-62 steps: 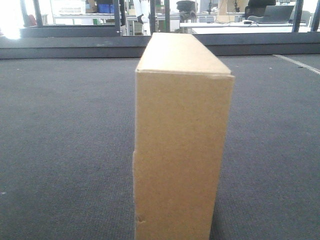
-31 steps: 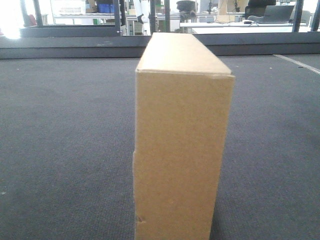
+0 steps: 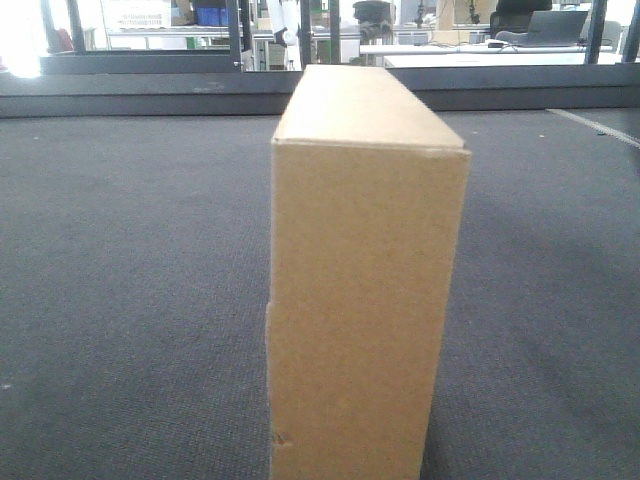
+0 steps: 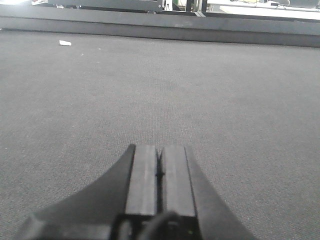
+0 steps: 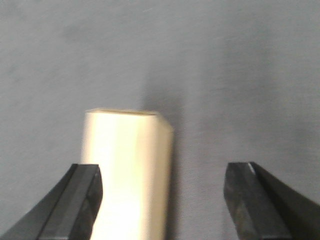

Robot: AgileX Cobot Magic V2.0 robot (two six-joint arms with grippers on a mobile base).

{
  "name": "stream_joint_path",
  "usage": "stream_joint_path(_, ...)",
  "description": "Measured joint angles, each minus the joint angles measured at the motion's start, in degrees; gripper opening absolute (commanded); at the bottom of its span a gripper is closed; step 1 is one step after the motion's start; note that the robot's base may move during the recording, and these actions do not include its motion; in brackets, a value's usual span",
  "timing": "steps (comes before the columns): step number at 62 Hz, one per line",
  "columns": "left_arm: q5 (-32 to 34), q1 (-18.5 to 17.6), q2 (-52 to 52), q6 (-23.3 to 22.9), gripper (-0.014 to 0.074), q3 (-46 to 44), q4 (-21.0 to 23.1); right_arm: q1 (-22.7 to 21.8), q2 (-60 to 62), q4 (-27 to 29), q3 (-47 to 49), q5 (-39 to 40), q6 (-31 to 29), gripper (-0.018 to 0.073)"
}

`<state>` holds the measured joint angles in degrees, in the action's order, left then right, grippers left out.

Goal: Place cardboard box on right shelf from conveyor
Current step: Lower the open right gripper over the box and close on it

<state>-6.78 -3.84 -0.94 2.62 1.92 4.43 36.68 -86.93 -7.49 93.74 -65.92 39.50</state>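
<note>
Still upright on its narrow edge, the plain tan corrugated cardboard box point(image 3: 365, 300) stands on the wide dark grey woven conveyor belt point(image 3: 130, 280). Across the last second the front view shows no shift in it at all, so you have not yet lifted it. Your right gripper point(image 5: 162, 172) hangs above the box with its black fingers spread wide, straddling the slab. In that blurred wrist view the box point(image 5: 125, 175) sits off-centre, close against the finger on the left of the picture and well apart from the one on the right; whether it touches cannot be told. Your left gripper point(image 4: 160, 150) is clenched on nothing, pads pressed together, low over bare belt. The grasp looks to be the step in hand, and centring the jaws first would help keep the tall, thin box from tipping as they close. Open belt lies to the left and right of the box and beyond it. The only edge is the dark raised rail point(image 3: 150, 100) at the far side, with a small white scrap point(image 4: 65, 43) lying just short of it. The right shelf appears in no view, so the carry path cannot be judged.
</note>
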Motion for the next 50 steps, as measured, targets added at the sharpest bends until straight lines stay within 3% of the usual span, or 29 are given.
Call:
stream_joint_path(16, 0.0, 0.0, 0.0, 0.0, -0.0116, 0.0, 0.0, 6.72, -5.88, -2.9, 6.23, -4.64, 4.65, 0.06)
stream_joint_path(50, 0.0, 0.0, 0.0, 0.0, -0.0116, 0.0, 0.0, 7.82, -10.02, -1.13, 3.24, -5.65, 8.73, 0.06)
